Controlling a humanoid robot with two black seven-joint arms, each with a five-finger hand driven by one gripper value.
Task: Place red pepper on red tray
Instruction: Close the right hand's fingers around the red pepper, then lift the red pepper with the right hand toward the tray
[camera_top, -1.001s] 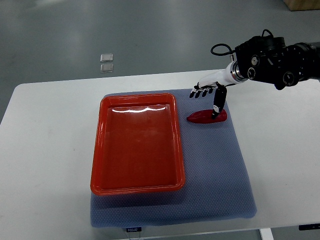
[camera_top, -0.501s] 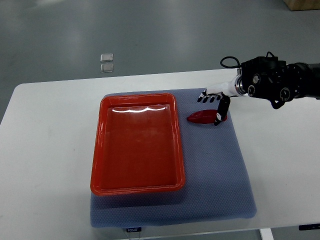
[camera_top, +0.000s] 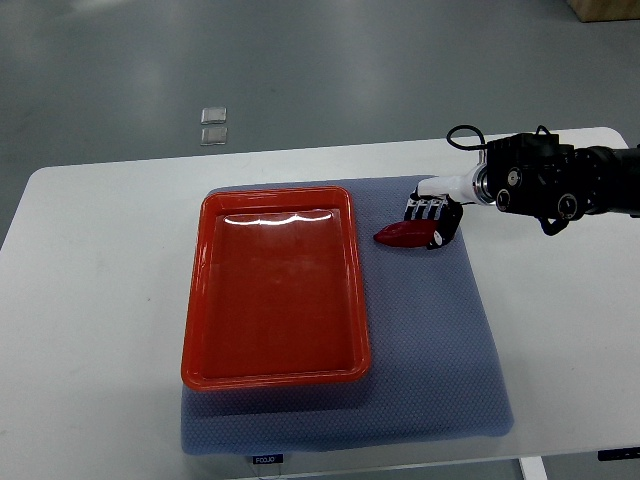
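Note:
The red pepper (camera_top: 398, 236) lies on the blue mat (camera_top: 430, 330), just right of the red tray's (camera_top: 274, 290) upper right corner. My right hand (camera_top: 428, 226) reaches in from the right edge and sits on the pepper's right end. Its fingers (camera_top: 420, 210) curl over the far side and the dark thumb presses the near side, so the hand is shut on the pepper. That end of the pepper is hidden by the hand. The pepper still rests on the mat. The tray holds nothing. The left arm is out of view.
The mat covers the middle of a white table (camera_top: 90, 300), and the tray takes up its left half. The right arm's dark wrist housing (camera_top: 540, 185) and a looped cable hang over the table's right side. Two small clear packets (camera_top: 213, 125) lie on the floor beyond the table.
The right hand came down and slid right onto the pepper, and its fingers drew in toward the thumb around the pepper's right end. The pepper has stayed where it was.

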